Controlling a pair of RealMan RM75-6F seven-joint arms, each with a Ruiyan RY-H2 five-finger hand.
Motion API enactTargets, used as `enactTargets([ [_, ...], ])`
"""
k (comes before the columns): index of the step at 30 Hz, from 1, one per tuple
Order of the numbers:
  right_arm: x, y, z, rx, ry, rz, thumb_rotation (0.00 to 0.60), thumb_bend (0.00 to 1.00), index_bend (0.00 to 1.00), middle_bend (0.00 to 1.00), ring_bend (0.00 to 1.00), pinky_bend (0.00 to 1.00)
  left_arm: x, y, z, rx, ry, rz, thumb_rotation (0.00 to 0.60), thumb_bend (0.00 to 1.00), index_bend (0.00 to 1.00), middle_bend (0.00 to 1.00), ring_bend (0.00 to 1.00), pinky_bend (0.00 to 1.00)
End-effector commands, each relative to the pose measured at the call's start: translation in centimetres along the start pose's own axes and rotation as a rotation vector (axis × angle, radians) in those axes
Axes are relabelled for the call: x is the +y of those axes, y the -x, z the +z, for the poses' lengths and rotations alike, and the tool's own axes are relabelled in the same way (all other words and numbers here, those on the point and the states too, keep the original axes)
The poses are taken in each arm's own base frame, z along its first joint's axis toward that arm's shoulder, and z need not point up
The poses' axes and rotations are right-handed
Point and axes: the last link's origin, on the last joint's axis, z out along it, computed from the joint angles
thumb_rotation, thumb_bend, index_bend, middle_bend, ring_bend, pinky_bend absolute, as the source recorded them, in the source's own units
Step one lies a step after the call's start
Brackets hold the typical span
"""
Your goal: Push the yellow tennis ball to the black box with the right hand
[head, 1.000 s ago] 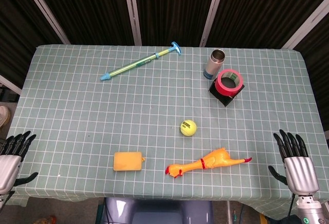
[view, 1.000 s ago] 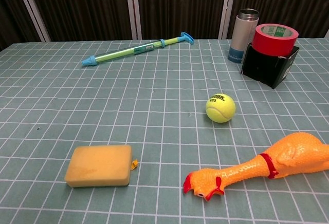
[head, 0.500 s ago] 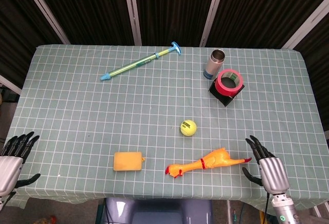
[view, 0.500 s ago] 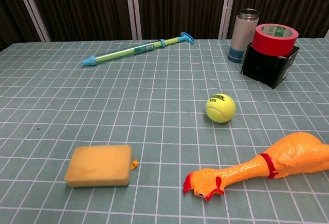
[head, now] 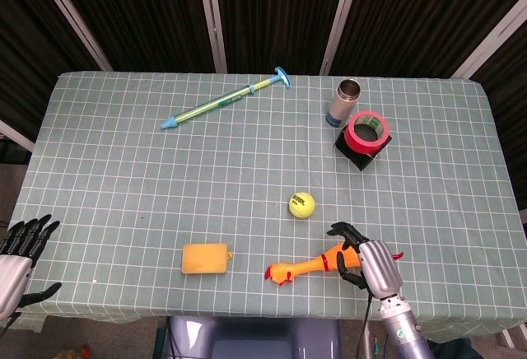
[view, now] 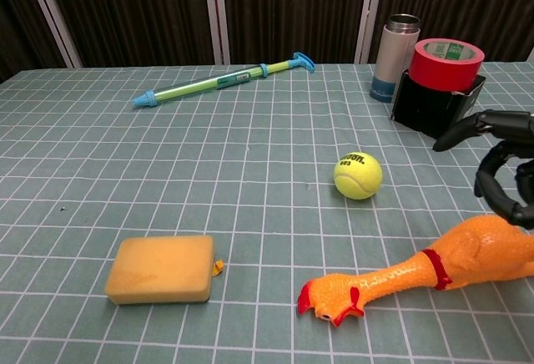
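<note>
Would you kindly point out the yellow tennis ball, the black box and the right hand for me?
yellow tennis ball (head: 301, 204), head view, centre of the ball.
black box (view: 427, 105), chest view, its dark front wall below the red tape roll.
right hand (head: 362, 263), head view, the middle of the hand, above the rubber chicken.

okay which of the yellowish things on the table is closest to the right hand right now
The rubber chicken: the right hand is over its tail end. The tennis ball lies further off, and the sponge is furthest.
</note>
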Motion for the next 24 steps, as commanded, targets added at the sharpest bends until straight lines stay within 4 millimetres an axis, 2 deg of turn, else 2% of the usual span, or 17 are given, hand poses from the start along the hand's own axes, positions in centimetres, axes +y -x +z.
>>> enactTargets([
  [1, -0.9, 1.1, 1.1, -0.052, 0.020, 0.091, 0.600, 0.64, 0.32, 0.28, 0.49, 0.77, -0.1, -0.1, -0.1, 0.003, -0.004, -0.001, 0.600, 0.10, 0.00, 0.00, 0.00, 0.00],
  [11, -2.3, 3.8, 2.6, -0.159, 0.046, 0.258, 0.600, 0.64, 0.32, 0.29, 0.49, 0.77, -0.2, 0.0, 0.2, -0.004, -0.004, -0.007, 0.600, 0.10, 0.00, 0.00, 0.00, 0.00],
  [17, -3.0, 5.1, 3.2, -0.209, 0.066, 0.333, 0.600, 0.64, 0.20, 0.29, 0.46, 0.76, -0.4, 0.0, 0.4, -0.006, -0.009, -0.009, 0.600, 0.10, 0.00, 0.00, 0.00, 0.00],
  [24, -3.0, 6.2, 5.2, -0.274, 0.100, 0.386, 0.600, 0.64, 0.17, 0.27, 0.41, 0.67, -0.6, -0.2, 0.3, 0.005, -0.018, -0.015, 0.600, 0.10, 0.00, 0.00, 0.00, 0.00],
])
